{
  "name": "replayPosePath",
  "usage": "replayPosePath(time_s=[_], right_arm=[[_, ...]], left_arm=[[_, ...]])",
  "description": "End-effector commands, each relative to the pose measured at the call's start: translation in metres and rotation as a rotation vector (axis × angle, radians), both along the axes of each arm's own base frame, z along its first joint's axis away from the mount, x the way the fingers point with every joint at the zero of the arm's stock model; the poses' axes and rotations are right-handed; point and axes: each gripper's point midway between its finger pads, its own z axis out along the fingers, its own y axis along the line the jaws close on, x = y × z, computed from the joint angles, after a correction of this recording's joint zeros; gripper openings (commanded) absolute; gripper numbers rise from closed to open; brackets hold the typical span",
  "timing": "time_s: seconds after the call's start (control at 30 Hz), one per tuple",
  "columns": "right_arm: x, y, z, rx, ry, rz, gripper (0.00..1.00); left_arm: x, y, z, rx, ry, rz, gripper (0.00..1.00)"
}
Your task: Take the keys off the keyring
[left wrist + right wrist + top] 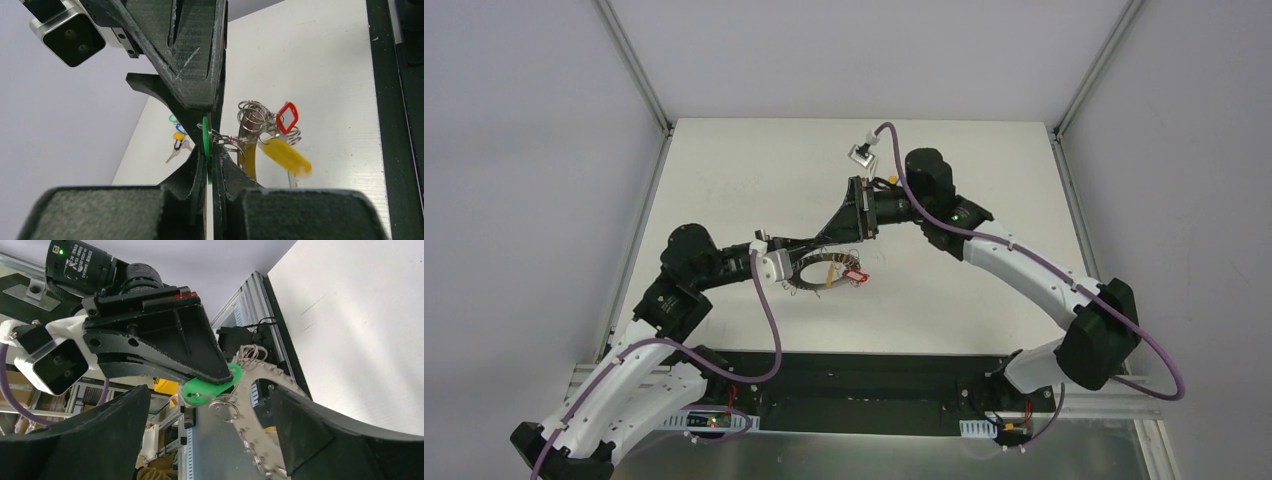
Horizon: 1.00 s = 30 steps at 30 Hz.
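Near counter (310, 60) centre in the top view, see keyring (250, 412) between the two arms. It hangs well above the counter.

Left wrist view: shows left gripper (209, 152) with jaws closed flat on the green tag (210, 385). Tag hooked to one of the thin wire loops (252, 117) on the ring's outer edge.

Right wrist view: shows right gripper (210, 400) with jaws spread wide, gripping nothing. Ring and green tag sit in the gap between them.

Right of centre in the left wrist view:
- Red tag (287, 118) hanging on the ring's loops, upper side.
- Yellow tag (287, 156) just below it, also on the ring, slightly blurred.
- Metal key blades mostly hidden behind tags and loops.

Left of centre, far side of the counter: small cluster of loose keys (177, 142) with green, blue and yellow bits, well apart from the ring. Too small to count.

Judged progress:
- Neither task key off yet; red and yellow both attached.
- Current grip is on the green tag, probably only to steady the ring.
- Left to do: grip the red tag, work it off its loop, then the same for yellow.
- Main work of the task not yet done.
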Motion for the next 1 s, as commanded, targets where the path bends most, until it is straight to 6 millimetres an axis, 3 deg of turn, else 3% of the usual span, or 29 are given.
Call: replayPosePath(time_s=[0.0,0.2,0.4,0.53,0.67,0.8,0.97], right_arm=[[-0.014,-0.016,0.03,0.085,-0.104,-0.002,0.99],[-0.012,-0.052,0.025,0.144,-0.562,-0.176,0.99],[0.011,-0.068,0.023,0.155,-0.714,-0.363,0.98],[0.02,-0.064,0.021,0.167,-0.726,-0.392,0.81],[0.018,-0.055,0.021,0.2,-0.745,-0.352,0.49],[0.004,-0.041,0.014,0.209,-0.789,-0.261,0.37],[-0.007,-0.026,0.0,0.179,-0.836,-0.176,0.36]], left_arm=[[-0.003,-0.002,0.011,-0.023,-0.046,-0.028,0.0],[-0.014,-0.009,0.011,-0.022,-0.033,-0.104,0.0],[-0.024,-0.015,0.011,-0.022,-0.014,-0.174,0.0],[-0.03,-0.018,0.012,-0.025,0.002,-0.219,0.0],[-0.037,-0.021,0.012,-0.025,0.002,-0.269,0.0],[-0.042,-0.021,0.011,-0.016,-0.055,-0.299,0.0],[-0.037,-0.018,0.013,0.003,-0.135,-0.271,0.0]])
